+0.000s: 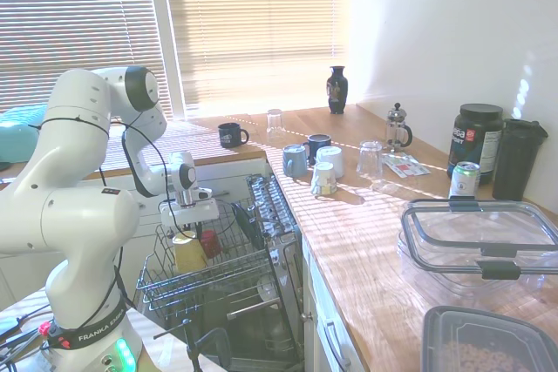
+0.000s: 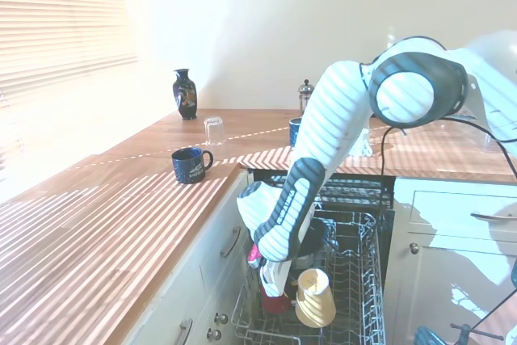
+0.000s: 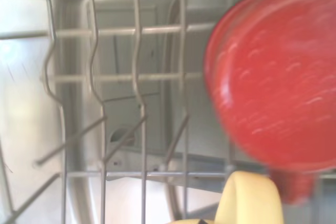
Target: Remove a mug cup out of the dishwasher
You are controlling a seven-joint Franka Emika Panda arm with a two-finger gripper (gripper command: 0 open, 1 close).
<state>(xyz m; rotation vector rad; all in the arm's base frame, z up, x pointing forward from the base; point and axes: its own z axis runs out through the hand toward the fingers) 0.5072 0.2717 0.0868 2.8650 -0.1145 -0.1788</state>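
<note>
My jaws grip the mug cup (image 1: pixel 189 252) by its handle, lifted just above the dishwasher (image 1: pixel 228 278) rack, at 8 o'clock in the first exterior view. In the second exterior view the mug hangs tilted at 6 o'clock, beside the red cup (image 2: pixel 273 296). The wrist view shows the red cup blurred against the wires. I judge the lift underway; next I should carry the mug over to the table (image 1: pixel 366 241).

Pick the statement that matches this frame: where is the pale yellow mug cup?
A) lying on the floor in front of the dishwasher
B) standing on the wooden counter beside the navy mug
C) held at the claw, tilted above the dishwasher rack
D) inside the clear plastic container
C: the mug cup hangs tilted at the claw, above the wire rack of the dishwasher, beside the small red cup.
</note>
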